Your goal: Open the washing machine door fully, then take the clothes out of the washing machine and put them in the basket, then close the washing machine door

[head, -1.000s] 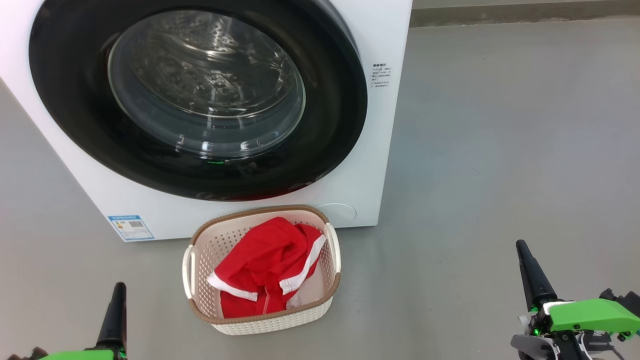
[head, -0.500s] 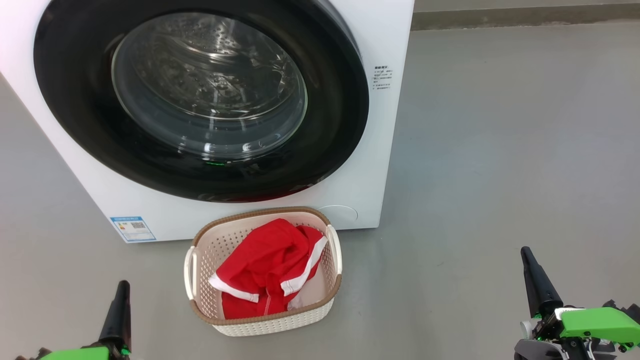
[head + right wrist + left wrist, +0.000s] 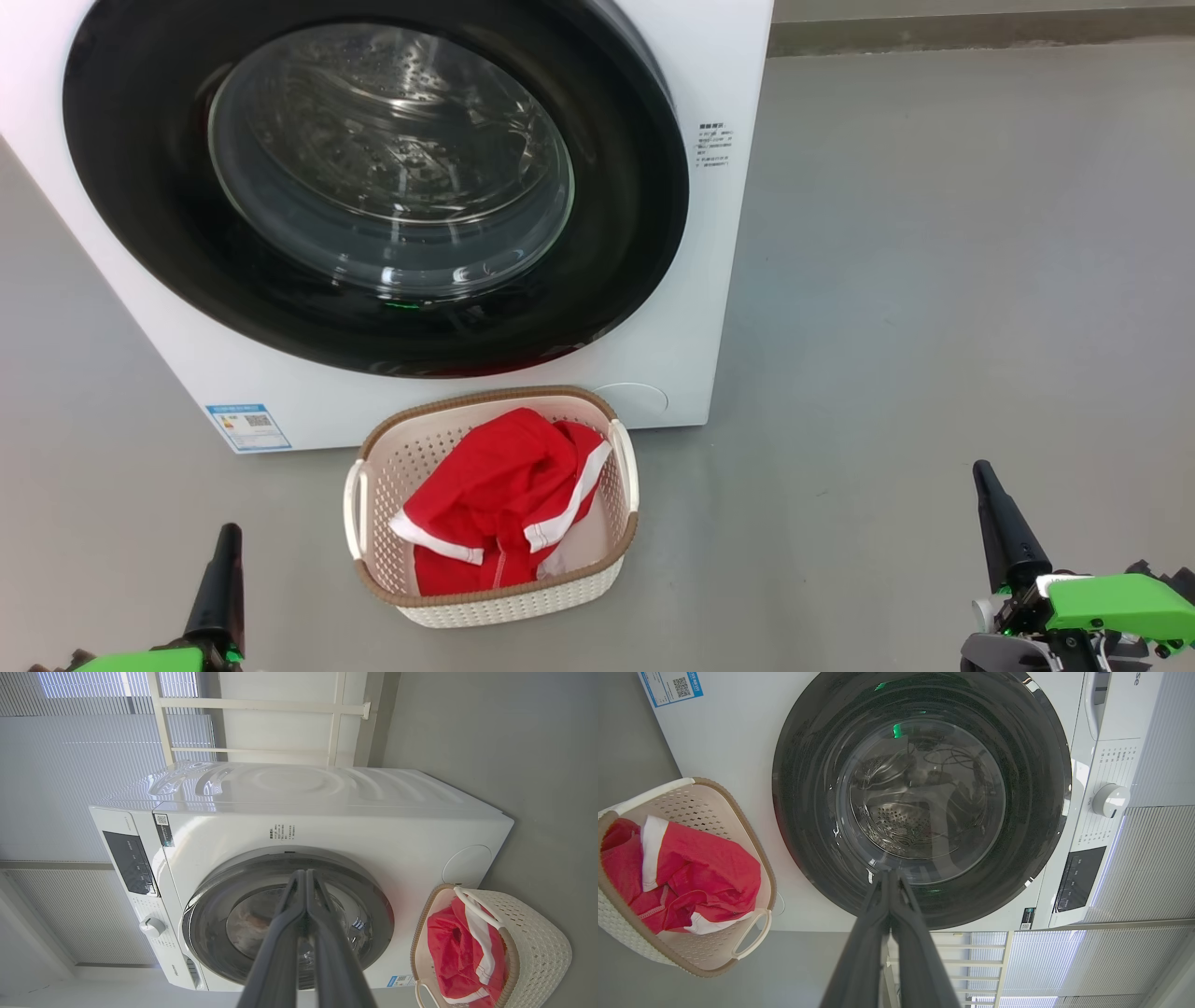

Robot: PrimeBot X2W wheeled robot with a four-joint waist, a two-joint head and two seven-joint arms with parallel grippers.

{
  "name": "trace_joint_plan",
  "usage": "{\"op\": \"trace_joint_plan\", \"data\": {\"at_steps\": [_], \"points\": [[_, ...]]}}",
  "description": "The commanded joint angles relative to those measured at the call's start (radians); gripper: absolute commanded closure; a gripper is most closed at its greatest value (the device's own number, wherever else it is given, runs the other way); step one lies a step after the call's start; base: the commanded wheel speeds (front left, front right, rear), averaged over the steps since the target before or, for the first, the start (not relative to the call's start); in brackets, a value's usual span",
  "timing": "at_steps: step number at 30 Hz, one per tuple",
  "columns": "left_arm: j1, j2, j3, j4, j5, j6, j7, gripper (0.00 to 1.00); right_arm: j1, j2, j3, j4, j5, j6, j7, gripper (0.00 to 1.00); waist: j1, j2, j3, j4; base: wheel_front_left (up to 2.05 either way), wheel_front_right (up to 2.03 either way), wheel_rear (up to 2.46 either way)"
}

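The washing machine [image 3: 695, 280] stood on the grey floor [image 3: 934, 280], its washing machine door [image 3: 140, 187] closed against the front. Just before it sat the basket [image 3: 485, 397], holding the red clothes [image 3: 495, 485]. The left gripper [image 3: 227, 537] and right gripper [image 3: 980, 471] flanked it, well apart, fingers pressed together, pinching nothing.

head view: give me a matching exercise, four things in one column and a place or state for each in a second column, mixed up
Column 1
1. washing machine door
2. clothes
3. basket
4. right gripper

Column 2
a. red, lying in the basket
b. shut, holding nothing, at the lower right
c. closed against the washing machine
d. standing on the grey floor, just in front of the machine

Pairs: 1-c, 2-a, 3-d, 4-b
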Motion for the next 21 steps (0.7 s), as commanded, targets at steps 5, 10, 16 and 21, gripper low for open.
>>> {"op": "trace_joint_plan", "data": {"at_steps": [5, 10, 16, 21], "points": [[-0.038, 0.016, 0.035, -0.019, -0.002, -0.012, 0.006, 1.0, -0.009, 0.002, 0.014, -0.029, 0.004, -0.001, 0.008, 1.0, 0.0, 0.0, 0.0, 0.0, 0.0, 0.0, 0.0], [-0.038, 0.016, 0.035, -0.019, -0.002, -0.012, 0.006, 1.0, -0.01, 0.002, 0.013, -0.029, 0.003, -0.001, 0.008, 1.0, 0.0, 0.0, 0.0, 0.0, 0.0, 0.0, 0.0], [-0.038, 0.015, 0.036, -0.019, -0.002, -0.012, 0.006, 1.0, -0.01, 0.003, 0.012, -0.029, 0.003, -0.001, 0.009, 1.0, 0.0, 0.0, 0.0, 0.0, 0.0, 0.0, 0.0], [-0.038, 0.015, 0.036, -0.019, -0.001, -0.012, 0.006, 1.0, -0.01, 0.004, 0.011, -0.029, 0.002, -0.001, 0.01, 1.0, 0.0, 0.0, 0.0, 0.0, 0.0, 0.0, 0.0]]}}
